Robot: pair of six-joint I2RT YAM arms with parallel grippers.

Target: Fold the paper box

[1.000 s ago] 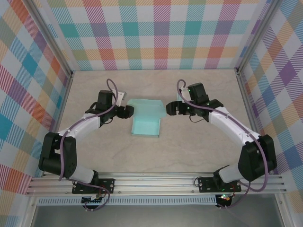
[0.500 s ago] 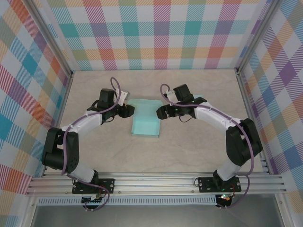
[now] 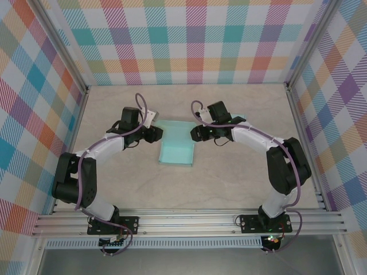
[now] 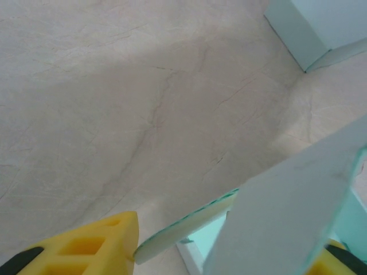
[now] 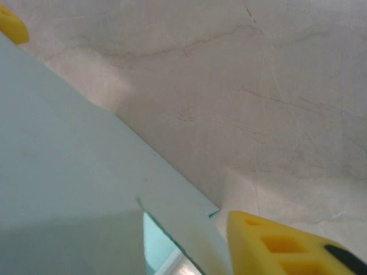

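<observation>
At centre of table (image 3: 241, 177), slightly toward far side, we see teal paper box (image 3: 176, 148), partly flat. Left arm bows out left at elbow, forearm angling far-right, left gripper (image 3: 157, 134) at box's far-left edge. Right arm bows out right, forearm running left, right gripper (image 3: 195, 133) at far-right edge. On each wrist view, yellow fingers (image 4: 86, 249) (image 5: 281, 246) stand apart, teal panel between them. Whether they pinch it, we cannot tell.
</observation>
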